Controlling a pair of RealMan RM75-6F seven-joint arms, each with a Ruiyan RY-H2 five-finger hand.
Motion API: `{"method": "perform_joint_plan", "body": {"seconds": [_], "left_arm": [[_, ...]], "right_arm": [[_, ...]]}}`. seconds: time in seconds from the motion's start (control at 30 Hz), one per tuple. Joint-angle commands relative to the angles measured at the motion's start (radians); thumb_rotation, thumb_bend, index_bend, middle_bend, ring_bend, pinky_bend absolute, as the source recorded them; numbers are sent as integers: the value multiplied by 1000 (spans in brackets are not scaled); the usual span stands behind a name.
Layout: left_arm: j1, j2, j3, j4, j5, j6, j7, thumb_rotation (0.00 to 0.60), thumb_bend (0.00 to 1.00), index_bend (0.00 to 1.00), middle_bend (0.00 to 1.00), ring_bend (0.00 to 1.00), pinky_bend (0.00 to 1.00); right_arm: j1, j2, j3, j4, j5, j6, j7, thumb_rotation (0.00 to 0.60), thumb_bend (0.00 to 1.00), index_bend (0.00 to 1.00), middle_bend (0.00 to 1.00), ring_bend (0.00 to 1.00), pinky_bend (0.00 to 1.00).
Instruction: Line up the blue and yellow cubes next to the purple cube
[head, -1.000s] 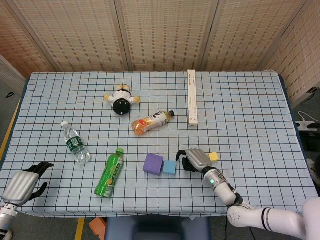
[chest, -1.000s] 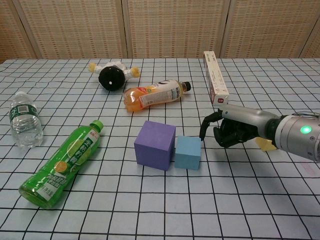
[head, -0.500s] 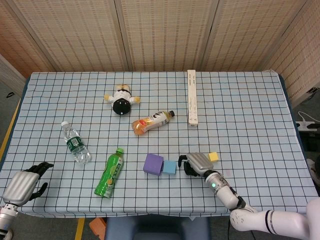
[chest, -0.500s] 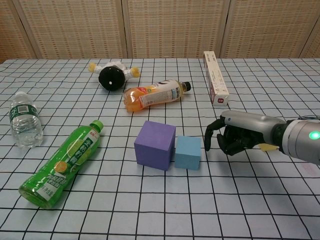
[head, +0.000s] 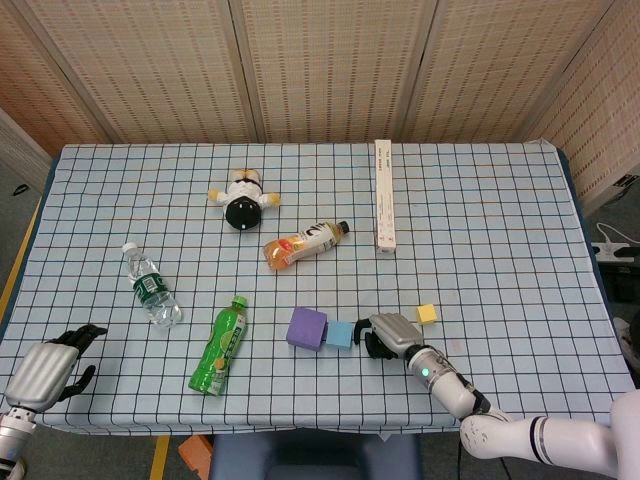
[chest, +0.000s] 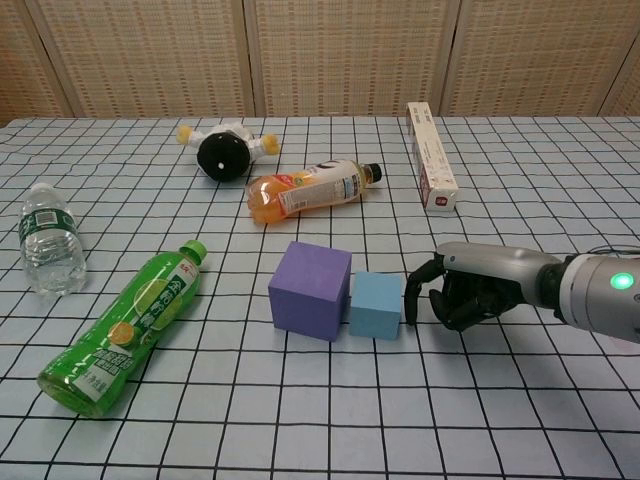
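Note:
The purple cube (head: 307, 327) (chest: 310, 290) rests near the table's front edge, and the blue cube (head: 341, 334) (chest: 376, 305) touches its right side. A small yellow cube (head: 427, 313) lies alone further right; the chest view does not show it. My right hand (head: 390, 333) (chest: 465, 290) hovers low just right of the blue cube, fingers curled in and holding nothing, one fingertip close to the cube's side. Between that hand and the yellow cube there is a small gap. My left hand (head: 45, 368) rests at the front left corner, holding nothing, fingers apart.
A green bottle (head: 221, 345) lies left of the purple cube, a water bottle (head: 151, 285) further left. An orange drink bottle (head: 303, 243), a round toy (head: 243, 199) and a long narrow box (head: 384, 195) lie towards the back.
My right hand has drawn back towards the front edge and away from the yellow cube, ending beside the blue cube. The cubes and my left hand have not moved.

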Motion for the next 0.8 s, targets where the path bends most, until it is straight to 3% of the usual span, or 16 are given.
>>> {"method": "perform_joint_plan", "body": {"seconds": [0.03,0.8], "left_arm": [[0,0,0,0,0,0,0,600,442,227,216,301,532],[-1,1,1,-1,1,-3,2,600,442,227,217,301,531]], "right_arm": [[3,-3,-3,6,-10,-8,12,600,925,477,967,882,1000],[-7,-12,-1,47,-134,-55,164,600,925,437,973,884,1000]]}}
